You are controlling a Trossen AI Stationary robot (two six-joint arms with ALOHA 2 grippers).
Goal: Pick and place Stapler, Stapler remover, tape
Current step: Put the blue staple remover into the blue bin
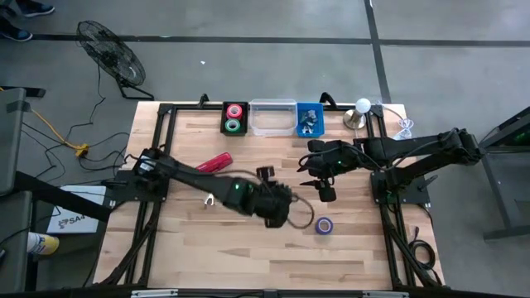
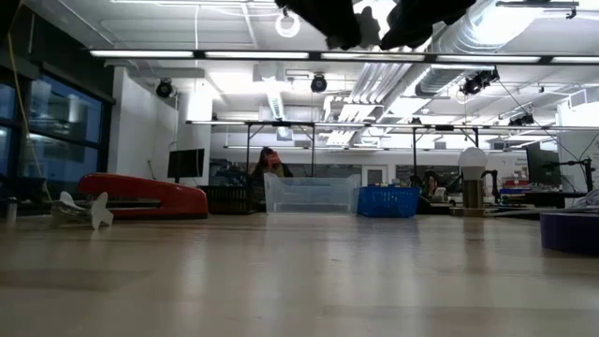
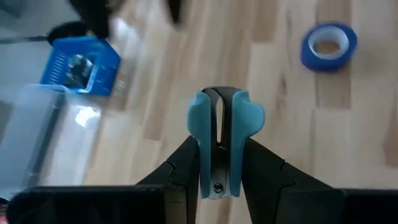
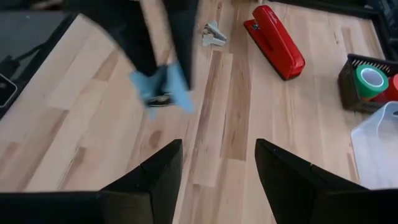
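My left gripper (image 1: 283, 210) hovers over the table's middle, shut on a light-blue staple remover (image 3: 219, 121). It also shows in the right wrist view (image 4: 160, 87). My right gripper (image 1: 311, 175) is open and holds nothing; it hangs right of centre with its fingers (image 4: 158, 174) apart. The red stapler (image 1: 214, 163) lies flat on the wood left of centre, and shows again in the right wrist view (image 4: 277, 40). A blue tape roll (image 1: 324, 225) lies flat near the left gripper, also seen in the left wrist view (image 3: 328, 45). My left gripper pinches the staple remover between its two fingers (image 3: 186, 165), on the blue sides near the riveted end (image 3: 205, 177). The wider blue end (image 3: 219, 102) sticks out past the fingertips. The remover is lifted clear of the table.
Along the far edge stand a black bin with red and green tape rolls (image 1: 234, 117), a clear bin (image 1: 272, 117) and a blue bin (image 1: 309, 119). A small white clip-like piece (image 1: 209, 199) lies near the stapler. A bulb on a stand (image 1: 361, 109) is at the far right.
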